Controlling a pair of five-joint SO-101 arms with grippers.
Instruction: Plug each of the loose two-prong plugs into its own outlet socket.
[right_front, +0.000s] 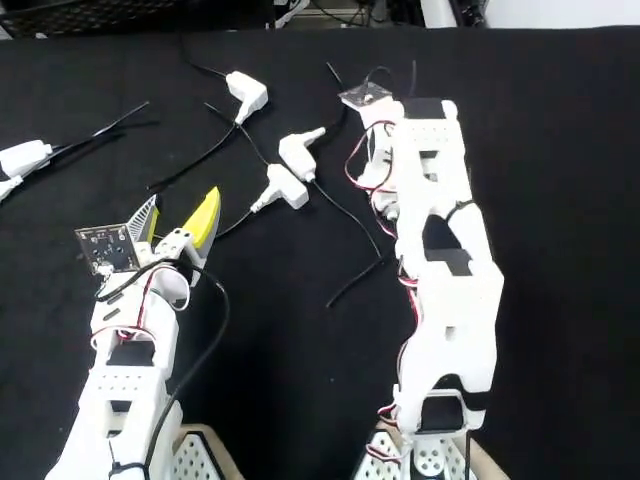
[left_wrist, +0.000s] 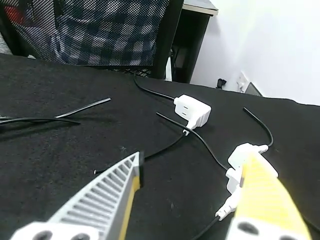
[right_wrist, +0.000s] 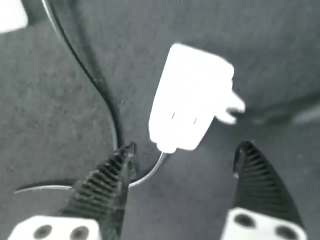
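Nearest are the two black ribbed fingers of the right gripper (right_wrist: 186, 147), spread apart and empty. Just ahead, between their tips, lies a white plastic block with two narrow slots (right_wrist: 192, 97), with a thin cord trailing from its near end. The left gripper (left_wrist: 194, 156), with one grey finger and one yellow, is also open and empty. A small white plug body (left_wrist: 239, 152) lies just beyond its yellow finger, and a second white slotted block (left_wrist: 193, 110) lies farther ahead. These pieces look light, hard and smooth, and likely to skid on the black cloth tabletop (right_front: 560, 150). They are best gripped across the flat sides, never by the cord. No writing is legible.
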